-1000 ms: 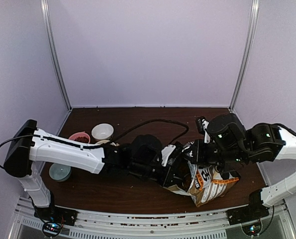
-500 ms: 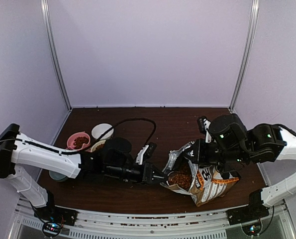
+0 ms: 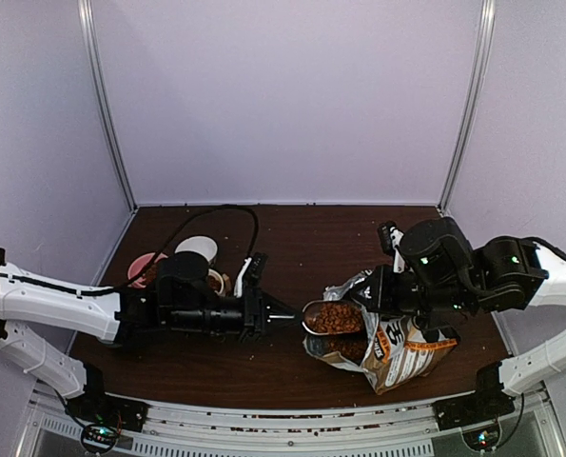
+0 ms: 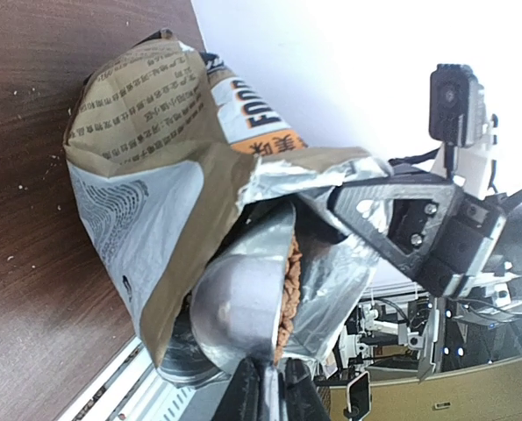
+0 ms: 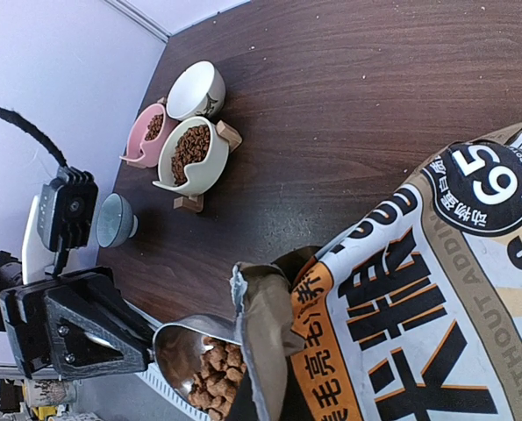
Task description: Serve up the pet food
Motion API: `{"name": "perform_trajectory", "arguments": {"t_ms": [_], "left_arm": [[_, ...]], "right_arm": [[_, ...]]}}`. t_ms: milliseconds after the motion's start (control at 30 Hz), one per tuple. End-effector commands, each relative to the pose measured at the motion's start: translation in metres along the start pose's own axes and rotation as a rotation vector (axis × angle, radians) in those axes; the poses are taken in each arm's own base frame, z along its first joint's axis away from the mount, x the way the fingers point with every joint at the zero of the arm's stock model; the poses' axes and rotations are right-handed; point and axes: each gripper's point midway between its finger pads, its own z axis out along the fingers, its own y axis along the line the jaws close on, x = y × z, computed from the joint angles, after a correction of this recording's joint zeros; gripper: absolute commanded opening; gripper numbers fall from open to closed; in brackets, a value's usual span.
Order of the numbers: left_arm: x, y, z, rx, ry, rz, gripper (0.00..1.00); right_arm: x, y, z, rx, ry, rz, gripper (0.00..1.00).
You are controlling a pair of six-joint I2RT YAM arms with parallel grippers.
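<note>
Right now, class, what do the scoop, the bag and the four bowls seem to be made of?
Scoop: metal, likely steel; its dull silver back shows soft reflections. Bag: brown printed paper outside, with a crinkled silvery foil lining at the open mouth. Bowls: probably glazed ceramic, though plastic is possible; the walls look smooth and glossy.

High rear view, two close wrist views.
Wrist cameras face the crumpled brown-and-white paper bag [image 4: 146, 149] and silver metal scoop [image 4: 230, 307], just ahead of the left gripper [image 4: 265, 379], from opposite sides.
</note>
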Motion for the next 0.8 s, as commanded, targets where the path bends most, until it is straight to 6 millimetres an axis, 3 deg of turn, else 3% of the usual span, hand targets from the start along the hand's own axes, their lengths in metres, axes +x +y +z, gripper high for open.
{"name": "perform_trajectory", "arguments": {"t_ms": [0, 767], "left_arm": [[-0.015, -0.020, -0.007, 0.081, -0.064, 0.011, 0.00], [-0.013, -0.072, 0.030, 0.268, -0.019, 0.010, 0.00]], "right_arm": [[-0.021, -0.006, -0.010, 0.025, -0.094, 0.021, 0.00], [-0.016, 0.007, 0.005, -0.011, -0.075, 0.027, 0.00]]}}
